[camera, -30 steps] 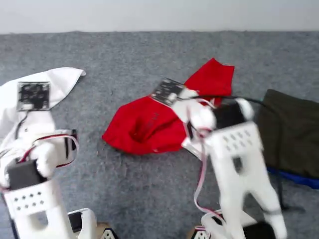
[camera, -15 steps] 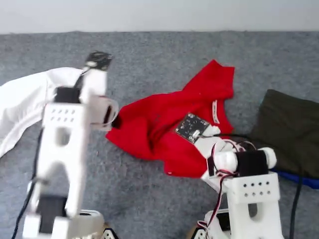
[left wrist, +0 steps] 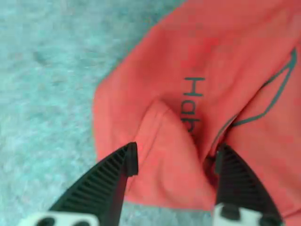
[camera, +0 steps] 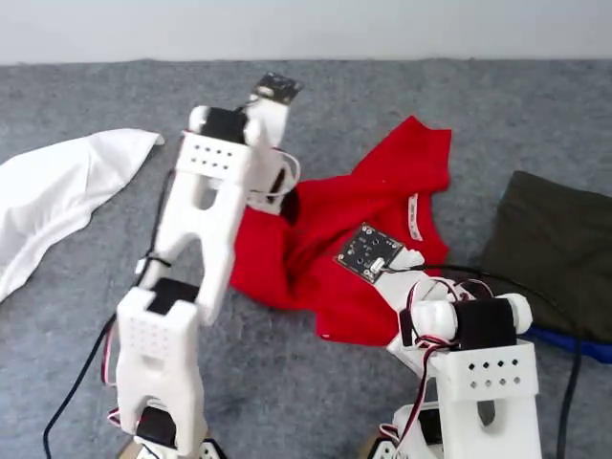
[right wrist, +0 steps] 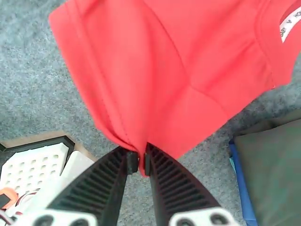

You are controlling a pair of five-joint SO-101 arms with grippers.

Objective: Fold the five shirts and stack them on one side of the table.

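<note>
Grey carpet-like covering (camera: 287, 382) lies beneath the right gripper (right wrist: 139, 160) and spreads out to every side of it. Tan board edge (right wrist: 37, 137) sits near that gripper, toward its arm's base. White wall (camera: 306, 29) runs along the covering's far edge, well beyond the left gripper (left wrist: 178, 153).

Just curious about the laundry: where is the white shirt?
In the high view, the white shirt lies at the table's left side, apart from the red shirt in the middle.
</note>
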